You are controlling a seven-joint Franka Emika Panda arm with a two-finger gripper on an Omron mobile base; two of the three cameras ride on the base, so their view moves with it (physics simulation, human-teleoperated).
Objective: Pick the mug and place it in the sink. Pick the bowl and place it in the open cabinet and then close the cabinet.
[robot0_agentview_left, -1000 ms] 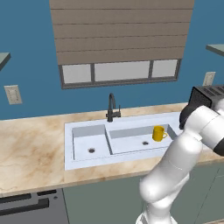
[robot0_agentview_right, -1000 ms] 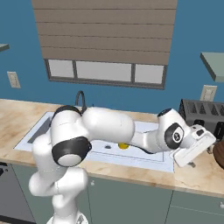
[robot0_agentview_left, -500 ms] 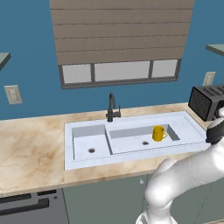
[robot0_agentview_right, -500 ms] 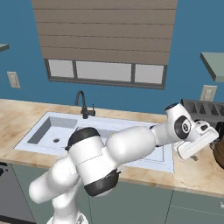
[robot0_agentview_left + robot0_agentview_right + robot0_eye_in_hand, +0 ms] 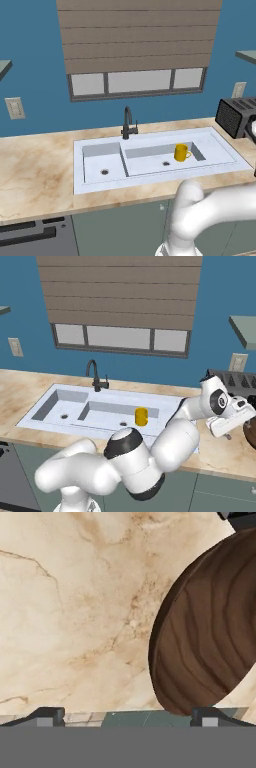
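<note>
Dark-brown wooden bowl (image 5: 207, 637) fills right side of hand view, grain plain, lying on marbled beige counter (image 5: 75, 612); base views give, at most, sliver of it at far right edge. Gripper (image 5: 127, 714) hovers just above, two fingertips (image 5: 47, 714) spread wide, nothing between them; right tip near bowl rim, contact hard to judge. Right base view: hand (image 5: 230, 418) out right of sink (image 5: 50, 393). One yellow mug (image 5: 181, 152) upright in right basin. Two basins, two drain holes, one black faucet (image 5: 128, 122). Toaster (image 5: 235, 117) far right.
</note>
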